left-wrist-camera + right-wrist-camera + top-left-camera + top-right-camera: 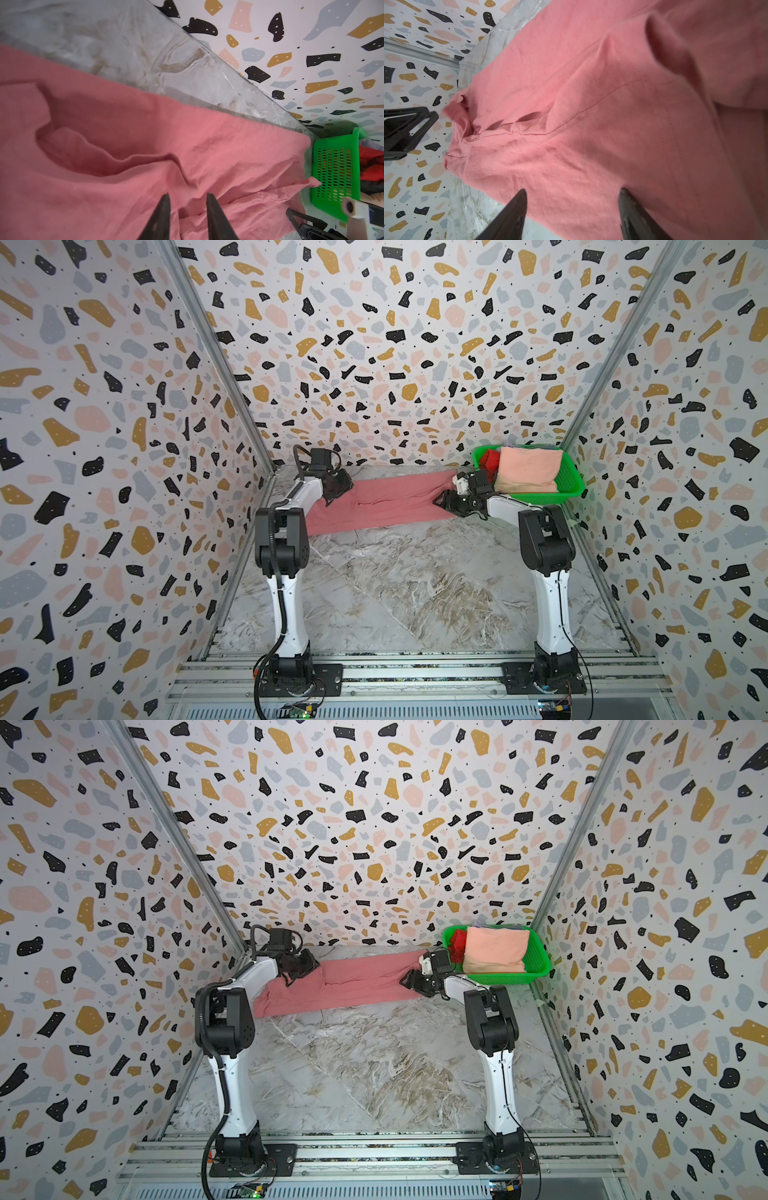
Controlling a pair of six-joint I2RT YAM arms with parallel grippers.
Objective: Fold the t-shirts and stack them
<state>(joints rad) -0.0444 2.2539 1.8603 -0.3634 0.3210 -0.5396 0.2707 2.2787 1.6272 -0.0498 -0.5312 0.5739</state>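
The white-and-black left arm (286, 605) rises from its base at the near edge of the grey marbled tabletop (415, 580), bends at the elbow and reaches forward and inward, so that the left pincer (332, 494) points down over the left end of the dusty rose-pink cloth t-shirt (386, 502). In the left wrist view the left pincer (187, 196) has its two dark fingers a narrow gap apart, tips over rumpled pink cloth, with nothing plainly clamped between them. The white-and-black right arm (548, 605) mirrors that pose, upright from its base, then folded at the elbow with the forearm angled inward and low. The right pincer (445, 499) sits at the shirt's right end, just beside the green plastic mesh basket (569, 485). In the right wrist view the right pincer (572, 191) is spread wide, its fingers apart above the shirt's edge and holding nothing. The rose-pink shirt lies flat in a long band across the far part of the tabletop, running from one pincer to the other in both top views (345, 982), with soft folds along its middle. The basket stands in the far right corner and holds a pale peach cloth t-shirt (530, 470), folded, with a bright red cloth t-shirt (490, 458) bunched beside it
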